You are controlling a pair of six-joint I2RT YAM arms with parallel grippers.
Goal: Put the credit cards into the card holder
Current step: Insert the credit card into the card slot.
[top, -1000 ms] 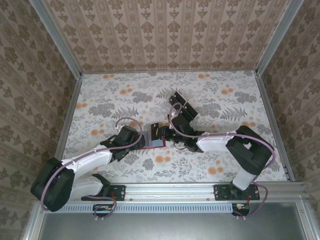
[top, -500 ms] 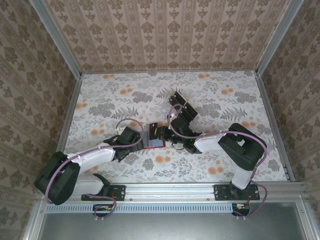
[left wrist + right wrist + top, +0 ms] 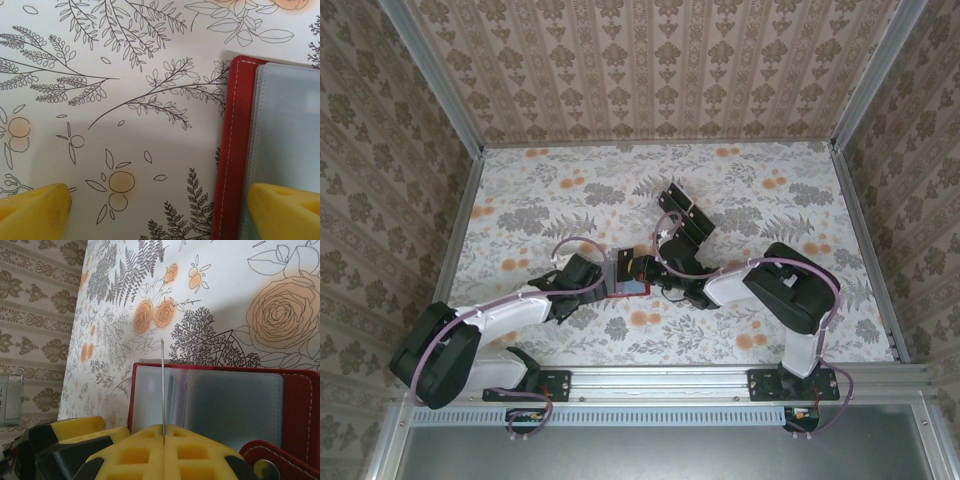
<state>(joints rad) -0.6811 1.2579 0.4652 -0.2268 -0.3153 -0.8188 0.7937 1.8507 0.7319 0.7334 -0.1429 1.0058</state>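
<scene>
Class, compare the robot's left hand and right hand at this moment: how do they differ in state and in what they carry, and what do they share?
The left hand is open wide; the right hand is shut. The left hand holds nothing; the right hand pinches a credit card, seen edge-on. Both have yellow fingers and sit at the open red card holder.

The red card holder (image 3: 270,135) lies flat on the flowered tabletop (image 3: 125,100), its pale grey inner face up and white stitching running along its red edge. The left tool (image 3: 160,212) is spread wide. One yellow fingertip (image 3: 282,210) is over the holder's grey face, and the other is well to the holder's left, above bare tabletop.
</scene>
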